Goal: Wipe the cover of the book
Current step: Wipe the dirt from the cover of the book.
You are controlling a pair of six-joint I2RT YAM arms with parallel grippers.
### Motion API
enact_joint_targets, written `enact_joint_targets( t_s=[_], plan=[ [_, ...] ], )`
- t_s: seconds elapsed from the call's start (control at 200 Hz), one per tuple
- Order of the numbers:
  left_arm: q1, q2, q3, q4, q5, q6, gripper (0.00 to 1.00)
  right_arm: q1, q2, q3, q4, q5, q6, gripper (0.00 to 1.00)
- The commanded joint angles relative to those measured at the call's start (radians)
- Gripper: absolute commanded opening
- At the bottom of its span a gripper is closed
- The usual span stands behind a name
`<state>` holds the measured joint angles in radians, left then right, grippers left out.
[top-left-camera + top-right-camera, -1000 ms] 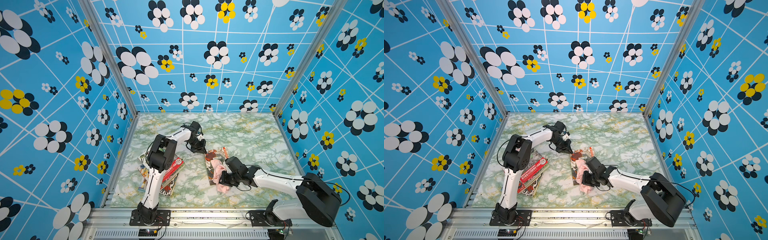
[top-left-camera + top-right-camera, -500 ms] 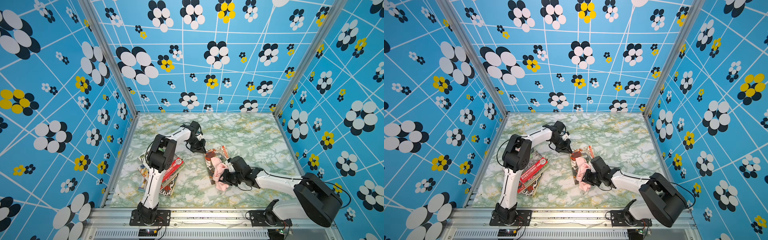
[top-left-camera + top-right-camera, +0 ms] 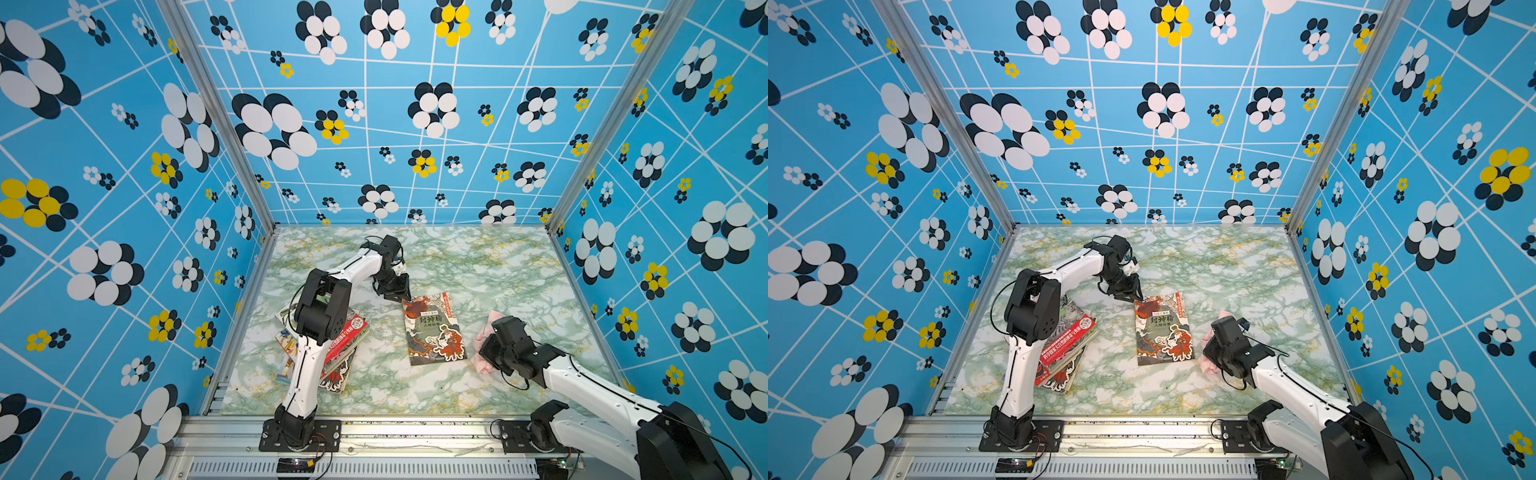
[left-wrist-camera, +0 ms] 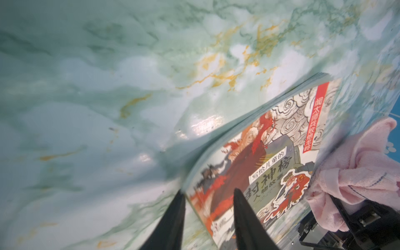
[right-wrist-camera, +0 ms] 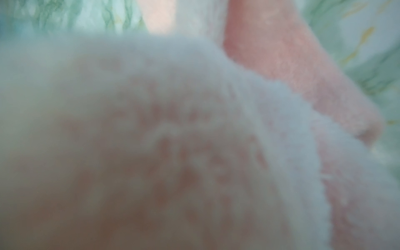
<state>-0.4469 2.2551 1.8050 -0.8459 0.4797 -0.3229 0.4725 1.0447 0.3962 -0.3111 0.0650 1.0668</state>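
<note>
Astride book corner, left gripper (parted).

Stack of books sits on the left side of the table, toward the front edge. It's fanned out, not squared up. The top one has a red cover with white text and a round badge, and illustrated covers stick out underneath. Table surface is a green-white marble print with yellow veins, glossy in the left wrist view. Walls are blue with white lines and black/white/yellow flower dots. Aluminium posts stand at the back corners and an aluminium rail runs along the front.
</note>
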Motion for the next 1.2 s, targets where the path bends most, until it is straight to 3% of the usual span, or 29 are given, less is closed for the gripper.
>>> enact_joint_targets(
  t_s=[0.0,0.09,0.13,0.235,0.3,0.415,0.495,0.69,0.935,1.195],
  plan=[
    [0.014,-0.066,0.023,-0.017,-0.068,0.007,0.90,-0.006,0.014,0.096,-0.100,0.095,-0.139,0.00],
    [0.014,-0.152,-0.060,0.054,-0.062,-0.040,1.00,-0.005,0.069,0.175,-0.068,0.036,-0.252,0.00],
    [0.014,-0.199,-0.117,0.100,-0.051,-0.075,0.99,-0.005,0.103,0.200,-0.038,-0.018,-0.295,0.00],
    [0.012,-0.345,-0.363,0.300,0.033,-0.215,0.99,-0.004,0.209,0.261,0.028,-0.214,-0.400,0.00],
    [0.008,-0.445,-0.545,0.492,0.080,-0.301,0.99,0.008,0.250,0.292,0.020,-0.268,-0.450,0.00],
    [-0.029,-0.567,-0.793,0.768,0.119,-0.439,0.99,0.045,0.227,0.332,-0.043,-0.211,-0.532,0.00],
    [-0.079,-0.607,-0.896,0.861,0.100,-0.471,0.99,0.048,0.182,0.373,-0.097,-0.161,-0.578,0.00],
    [-0.171,-0.634,-1.047,1.020,0.027,-0.543,0.97,0.056,0.106,0.474,-0.117,-0.244,-0.630,0.00],
    [-0.204,-0.620,-1.176,1.206,0.019,-0.629,0.89,0.071,0.041,0.425,0.078,-0.455,-0.513,0.00],
    [-0.222,-0.554,-1.215,1.324,0.040,-0.695,0.84,0.070,-0.087,0.449,-0.107,-0.258,-0.604,0.00]
  ],
)
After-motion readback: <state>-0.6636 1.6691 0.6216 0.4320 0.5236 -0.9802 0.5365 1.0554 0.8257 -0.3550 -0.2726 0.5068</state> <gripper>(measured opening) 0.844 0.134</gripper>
